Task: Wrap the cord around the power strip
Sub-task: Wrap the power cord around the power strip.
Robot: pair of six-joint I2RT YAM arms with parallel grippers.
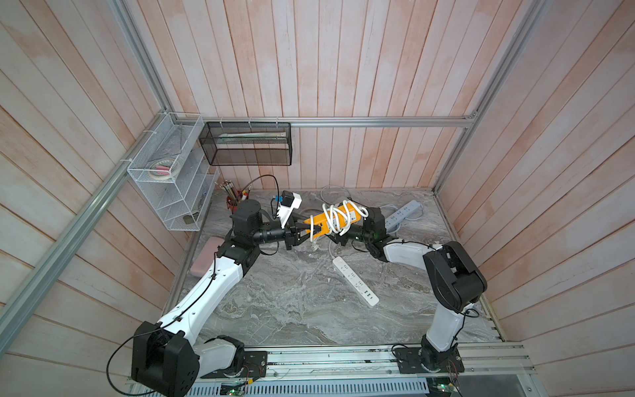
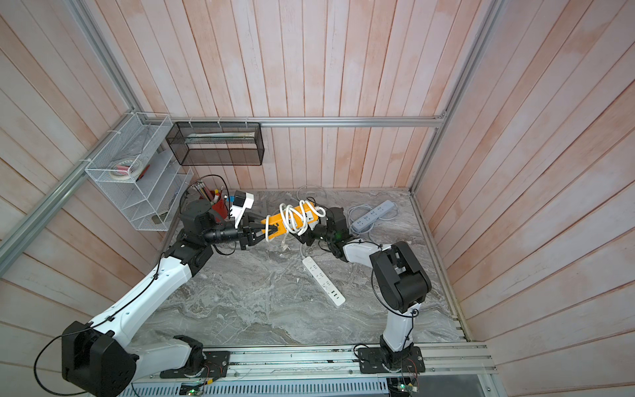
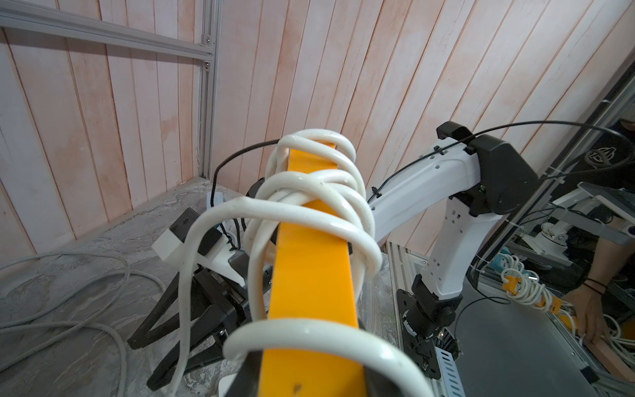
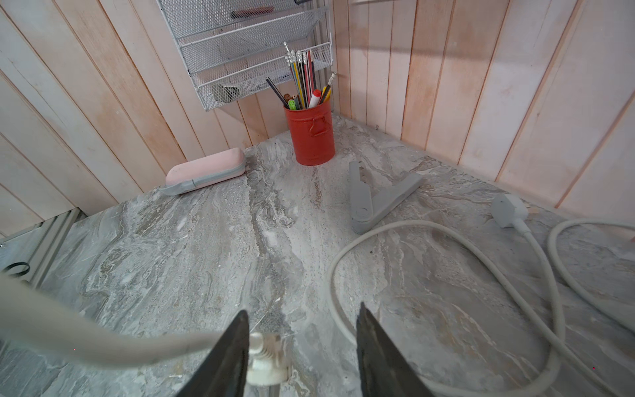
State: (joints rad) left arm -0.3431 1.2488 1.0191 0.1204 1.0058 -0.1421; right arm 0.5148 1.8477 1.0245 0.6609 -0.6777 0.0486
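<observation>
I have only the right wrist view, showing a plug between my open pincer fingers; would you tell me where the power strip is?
Observer: The yellow power strip is held above the table, clamped at one end by the left pincer.
Operator: How does the cord sit?
Observer: The white cord loops around the strip several times, crossing itself.
Operator: What else lies out of my view?
Observer: A white power strip lies flat on the table, toward the front edge.

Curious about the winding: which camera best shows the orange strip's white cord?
Left wrist: the white cord coils close up. Both top views show it small; right wrist, only a blurred stretch and plug.
</observation>
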